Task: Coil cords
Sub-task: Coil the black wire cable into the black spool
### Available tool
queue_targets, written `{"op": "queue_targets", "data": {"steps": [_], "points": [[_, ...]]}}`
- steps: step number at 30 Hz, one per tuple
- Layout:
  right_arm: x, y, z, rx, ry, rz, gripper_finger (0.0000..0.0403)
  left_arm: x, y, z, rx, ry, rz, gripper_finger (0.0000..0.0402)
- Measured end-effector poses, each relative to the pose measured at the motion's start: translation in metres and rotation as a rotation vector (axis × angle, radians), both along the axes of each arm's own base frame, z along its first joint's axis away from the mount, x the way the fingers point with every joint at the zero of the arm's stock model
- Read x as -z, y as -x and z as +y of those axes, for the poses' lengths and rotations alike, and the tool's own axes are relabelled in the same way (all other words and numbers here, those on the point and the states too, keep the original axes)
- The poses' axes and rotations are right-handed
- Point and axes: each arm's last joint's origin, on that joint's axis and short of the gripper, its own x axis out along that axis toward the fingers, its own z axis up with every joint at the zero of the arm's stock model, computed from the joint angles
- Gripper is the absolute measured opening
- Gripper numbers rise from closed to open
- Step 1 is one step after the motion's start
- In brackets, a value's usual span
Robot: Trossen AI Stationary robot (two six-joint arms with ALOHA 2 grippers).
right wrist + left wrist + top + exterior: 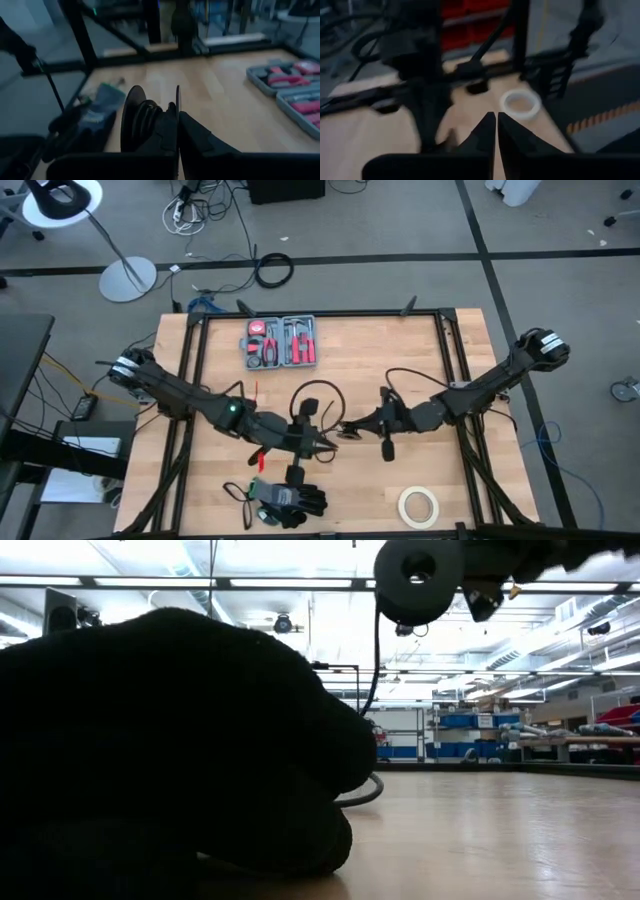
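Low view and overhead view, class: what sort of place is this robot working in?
Probably a robotics lab or workshop. The wooden table stands in a black frame, shelving with blue bins lines the far wall, and cables lie on the floor.

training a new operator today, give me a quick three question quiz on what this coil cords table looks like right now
1. True or false: the white ring of tape lies on the light wooden table near the right arm's side.
2. Which hand is shut on the small round coil of thin black cord?
A. left hand
B. right hand
3. Fill in: the grey open tool case with red-handled tools lies at the table's ___ edge, seen from above.

Key: 1 true; 2 B; 3 far
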Motion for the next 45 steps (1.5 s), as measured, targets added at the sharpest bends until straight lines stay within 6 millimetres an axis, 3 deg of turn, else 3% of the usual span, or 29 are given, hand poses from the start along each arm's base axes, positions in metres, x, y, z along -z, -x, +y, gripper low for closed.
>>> {"op": "queue_targets", "data": {"steps": [7,12,22,28,35,45], "points": [[0.022,0.021,-0.010,-0.001,-0.060,-0.178,0.0000,0.053,0.005,0.006,0.001,0.145,-0.109,0.0021],[0.019,0.024,-0.012,0.012,-0.029,-0.256,0.0000,0.078,0.009,0.020,-0.114,0.193,-0.075,0.0021],[0.012,0.015,-0.021,0.035,0.079,-0.412,0.0000,0.071,-0.004,0.048,-0.142,0.195,0.000,0.0023],[0.010,0.014,-0.022,0.040,0.117,-0.479,0.0000,0.068,-0.008,0.060,-0.197,0.221,0.004,0.0060],[0.009,0.014,-0.022,0.042,0.146,-0.482,0.0000,0.066,-0.010,0.064,-0.212,0.248,-0.018,0.0123],[0.009,0.013,-0.025,0.044,0.149,-0.484,0.0000,0.064,-0.011,0.067,-0.217,0.251,-0.040,0.0129]]}}
